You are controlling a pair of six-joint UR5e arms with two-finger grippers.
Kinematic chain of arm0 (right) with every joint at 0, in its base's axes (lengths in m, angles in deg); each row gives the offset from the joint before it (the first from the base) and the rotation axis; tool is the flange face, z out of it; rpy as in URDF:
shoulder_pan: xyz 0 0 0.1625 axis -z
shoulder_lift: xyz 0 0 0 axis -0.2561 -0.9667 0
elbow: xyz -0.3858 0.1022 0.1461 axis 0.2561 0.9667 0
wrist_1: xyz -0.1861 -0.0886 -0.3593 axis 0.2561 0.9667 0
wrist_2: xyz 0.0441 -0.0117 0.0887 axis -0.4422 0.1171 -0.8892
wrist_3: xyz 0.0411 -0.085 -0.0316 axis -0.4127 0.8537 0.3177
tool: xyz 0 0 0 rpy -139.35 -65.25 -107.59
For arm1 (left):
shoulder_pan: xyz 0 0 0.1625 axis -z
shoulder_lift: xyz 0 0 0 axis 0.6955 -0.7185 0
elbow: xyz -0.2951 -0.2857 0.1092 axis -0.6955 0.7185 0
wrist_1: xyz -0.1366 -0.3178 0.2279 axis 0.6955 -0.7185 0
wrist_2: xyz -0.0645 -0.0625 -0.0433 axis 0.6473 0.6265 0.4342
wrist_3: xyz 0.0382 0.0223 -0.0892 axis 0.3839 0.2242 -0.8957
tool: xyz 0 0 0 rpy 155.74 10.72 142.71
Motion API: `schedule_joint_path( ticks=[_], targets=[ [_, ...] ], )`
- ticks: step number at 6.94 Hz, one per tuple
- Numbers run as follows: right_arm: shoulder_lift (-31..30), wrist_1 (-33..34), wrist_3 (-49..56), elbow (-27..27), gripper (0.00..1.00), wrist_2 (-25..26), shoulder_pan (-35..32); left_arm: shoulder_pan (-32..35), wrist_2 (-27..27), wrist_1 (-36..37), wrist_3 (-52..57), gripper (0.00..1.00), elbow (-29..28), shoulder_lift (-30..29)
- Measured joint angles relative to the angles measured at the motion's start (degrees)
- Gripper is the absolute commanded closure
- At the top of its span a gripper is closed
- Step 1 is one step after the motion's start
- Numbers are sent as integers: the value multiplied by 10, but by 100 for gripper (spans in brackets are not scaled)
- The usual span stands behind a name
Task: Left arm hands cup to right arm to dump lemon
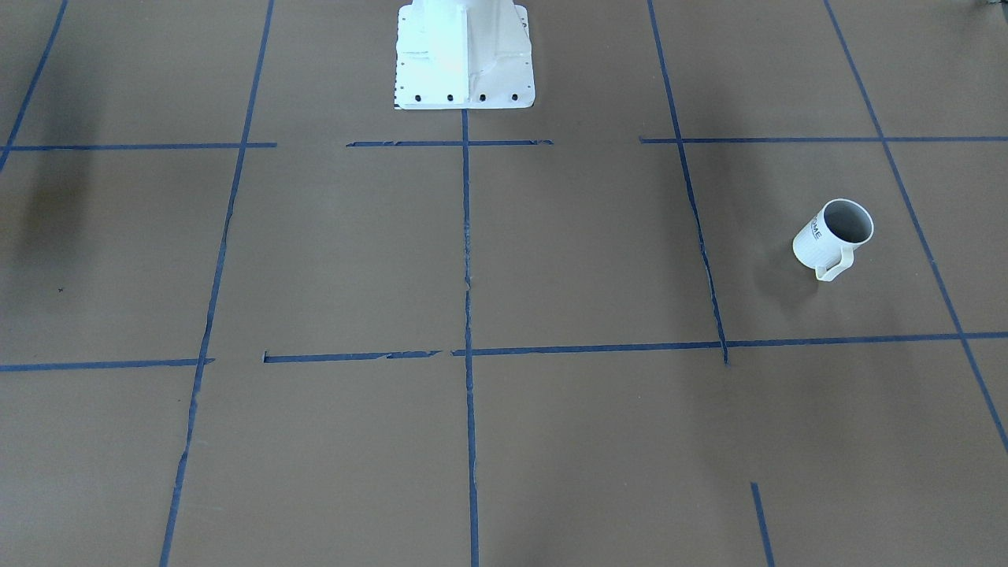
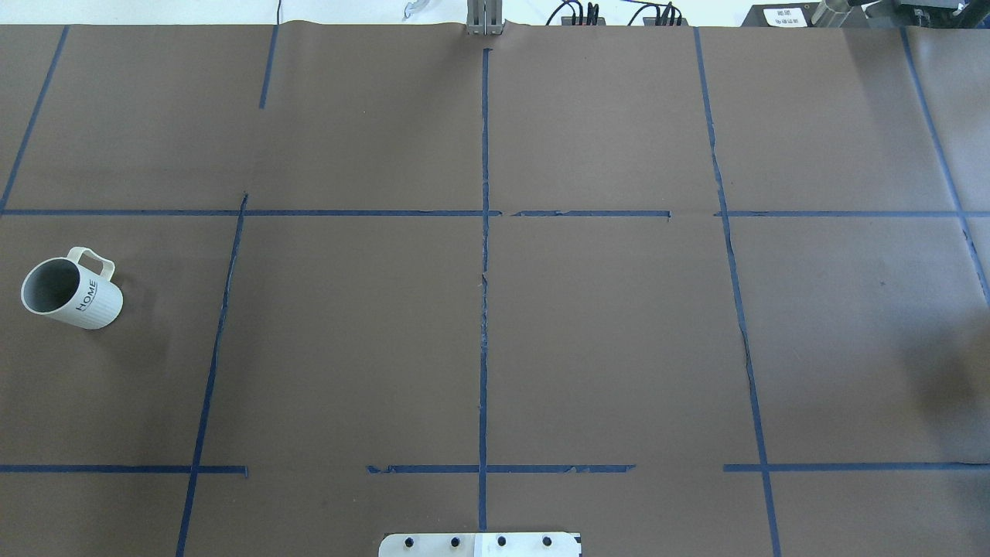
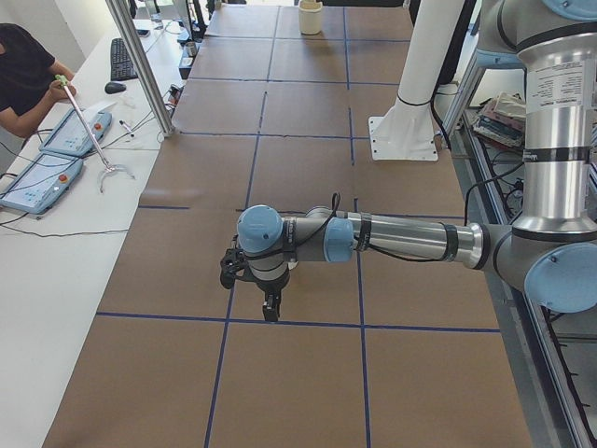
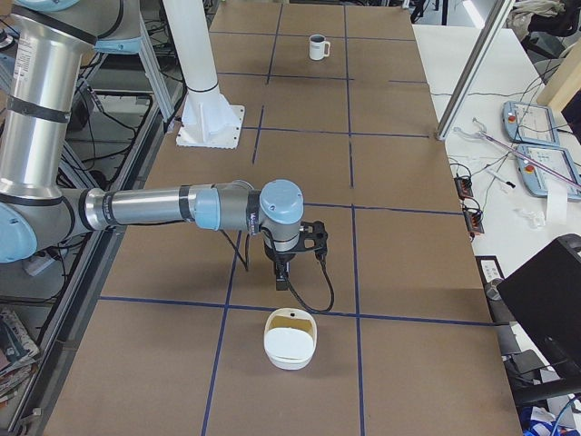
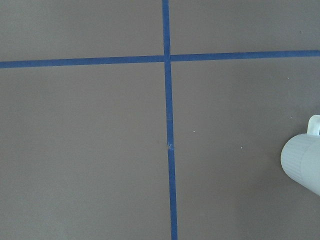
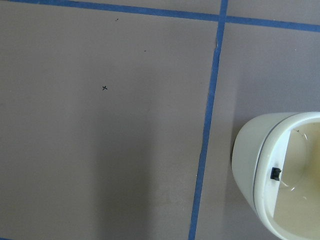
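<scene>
The off-white ribbed cup [image 2: 77, 298] stands upright on the brown table at my far left, handle toward the far side. It also shows in the front view [image 1: 825, 242], far off in the right side view [image 4: 317, 47], and at the right edge of the left wrist view [image 5: 302, 162]. Its inside looks grey; no lemon shows. My left gripper [image 3: 270, 314] points down well above the table; the cup does not show in that view. My right gripper [image 4: 282, 283] hangs well above the table. I cannot tell whether either is open or shut.
A cream bin [image 4: 290, 341] stands on the table just beyond my right gripper, also in the right wrist view [image 6: 260, 165] and far off in the left side view [image 3: 310, 17]. Blue tape lines grid the table. The white base [image 1: 465, 71] is bolted at mid-table. An operator [image 3: 23, 75] sits at a side desk.
</scene>
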Motion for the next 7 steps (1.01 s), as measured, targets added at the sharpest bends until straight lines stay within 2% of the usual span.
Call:
schedule_joint_path(
  ticks=[7],
  targets=[
    [-1,-1,0,-1,0,0,0,1,-3,-5,-3,0,28,23]
  ],
)
